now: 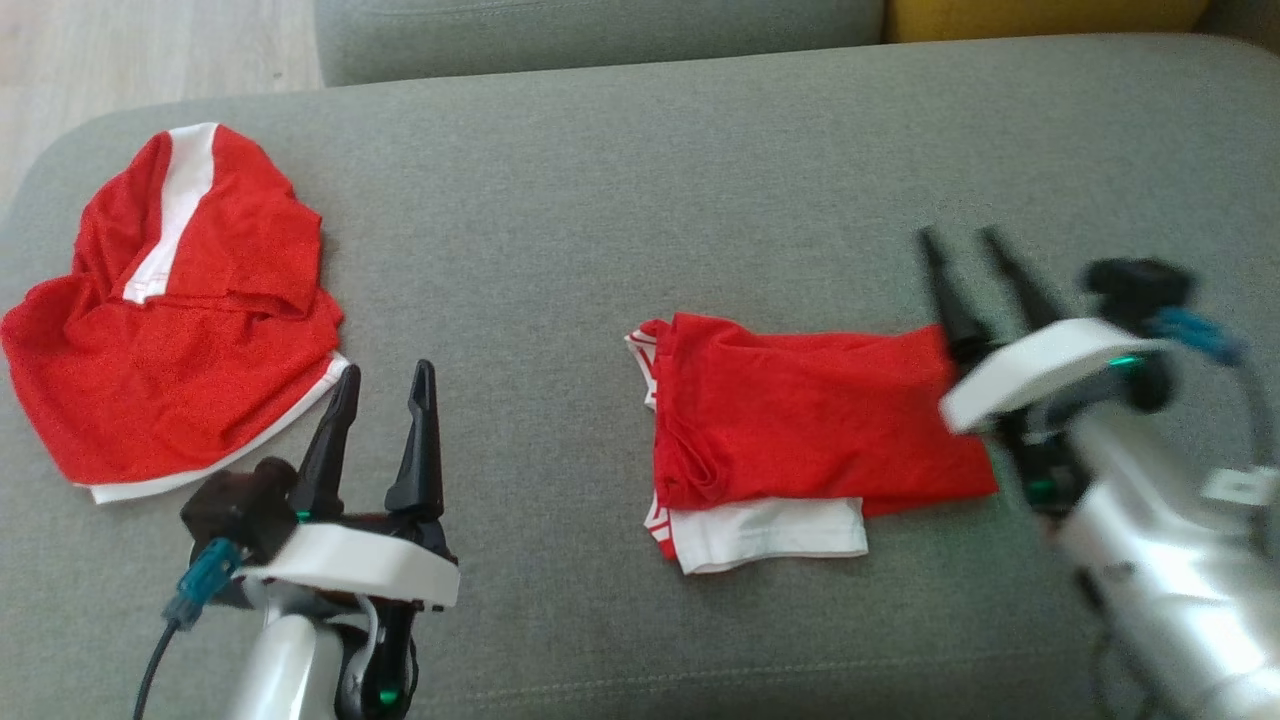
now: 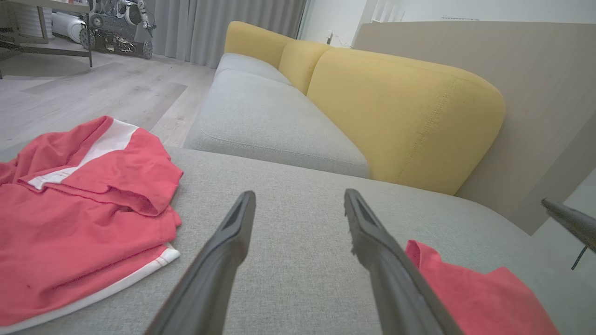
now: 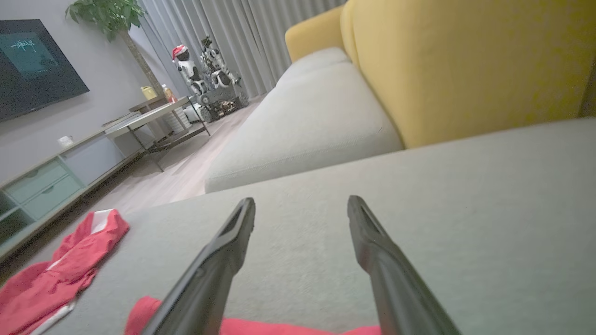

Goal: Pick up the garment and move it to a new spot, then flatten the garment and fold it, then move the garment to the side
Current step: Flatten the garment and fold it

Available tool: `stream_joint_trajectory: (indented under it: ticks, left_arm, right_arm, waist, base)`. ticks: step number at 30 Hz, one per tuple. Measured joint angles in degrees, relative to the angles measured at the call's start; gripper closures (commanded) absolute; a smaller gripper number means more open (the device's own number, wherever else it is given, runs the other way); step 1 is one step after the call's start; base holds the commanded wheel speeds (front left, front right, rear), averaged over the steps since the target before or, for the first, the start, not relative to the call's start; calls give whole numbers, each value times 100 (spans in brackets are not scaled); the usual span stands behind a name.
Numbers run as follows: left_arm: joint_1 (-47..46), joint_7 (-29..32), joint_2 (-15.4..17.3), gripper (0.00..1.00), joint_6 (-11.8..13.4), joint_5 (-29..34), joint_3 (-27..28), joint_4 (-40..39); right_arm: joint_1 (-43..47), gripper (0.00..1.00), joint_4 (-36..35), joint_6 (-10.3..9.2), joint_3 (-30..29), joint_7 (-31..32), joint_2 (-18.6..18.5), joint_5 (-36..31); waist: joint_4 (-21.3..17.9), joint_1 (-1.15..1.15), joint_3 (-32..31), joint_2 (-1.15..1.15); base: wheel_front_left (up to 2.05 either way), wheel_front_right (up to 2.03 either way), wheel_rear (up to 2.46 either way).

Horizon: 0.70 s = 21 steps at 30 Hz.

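A folded red garment (image 1: 810, 415) with a white panel at its front edge lies flat on the grey sofa seat (image 1: 640, 180), right of centre. My right gripper (image 1: 960, 240) stands open just past its right end, with nothing between the fingers. From the right wrist, the gripper (image 3: 301, 202) hovers over the red cloth (image 3: 279, 328) at the bottom edge. My left gripper (image 1: 385, 372) is open and empty, left of the folded garment (image 2: 475, 298) and over bare cushion (image 2: 299, 195).
A second red garment with a white stripe (image 1: 180, 310) lies crumpled at the seat's left end (image 2: 79, 195) (image 3: 60, 274). Yellow back cushions (image 2: 400, 116) rise behind. Wooden floor (image 1: 120, 70) lies beyond the left edge. A low table (image 3: 149, 118) stands further off.
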Motion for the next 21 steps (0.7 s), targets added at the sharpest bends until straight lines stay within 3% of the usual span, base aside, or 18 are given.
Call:
stream_joint_trajectory:
  ticks: [4,7,8,14,21]
  left_arm:
    - [-2,0,1,0,-1,53,-40,-73]
    - [1,0,0,0,3,62,-74,-113]
    - [1,0,0,0,3,62,-74,-113]
    - [38,0,1,0,64,149,-77,-270]
    - [252,0,1,0,111,415,-125,-349]
  right_arm:
    - [466,0,-780,0,-1072,-1,-337,-1213]
    - [1115,0,-1462,0,-1893,-13,-301,-2134]
    - [1115,0,-1462,0,-1893,-13,-301,-2134]
    - [2324,0,-2438,0,-2899,-16,361,-3455]
    - [2765,0,-2795,0,-3266,-16,791,-3914]
  waist:
    - [-53,0,38,0]
    - [-74,0,46,0]
    - [-74,0,46,0]
    - [-115,0,43,0]
    - [-108,0,0,0]
  base:
    - [0,0,0]
    - [0,0,0]
    - [0,0,0]
    - [0,0,0]
    - [0,0,0]
